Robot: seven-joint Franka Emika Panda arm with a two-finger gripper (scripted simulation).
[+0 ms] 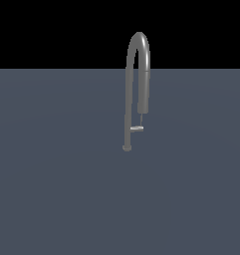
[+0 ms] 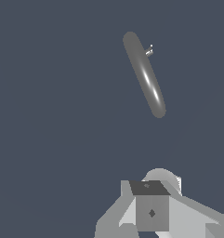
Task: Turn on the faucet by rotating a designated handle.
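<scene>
Exterior view: faucet (image 1: 127, 99) stands upright on the dark grey surface (image 1: 52, 189), a bit toward the exterior view's right of centre. Gooseneck arch at top; shorter leg carries the thicker spray head (image 1: 144, 92), hanging on the exterior view's right of the stem. Handle (image 1: 137, 129) is a short light-grey stub jutting horiz. from the stem toward the exterior view's right, low down, just below the spray head and above the base. No arm or jaws visible in this view, so the arm is not near the faucet from this angle.

Wrist view: camera looks down on the faucet arch (image 2: 144, 74), seen as an elongated grey oval. Handle (image 2: 149, 50) shows as a tiny pale stub beside one end of the oval. Gripper (image 2: 150, 211) body fills the foreground, well apart from the faucet; no contact. Fingertips not visible, so cannot tell whether jaws are released or clenched.

Step in hand (judgement): approach phase; handle untouched, rotation not yet begun.

Next move req. (judgement): bring jaws down beside the stem to handle height, avoiding arch and spray head, then engage the stub's free end and push it around the stem axis. Stub is small; lateral alignment needs to be tight or jaws will slip past.
</scene>
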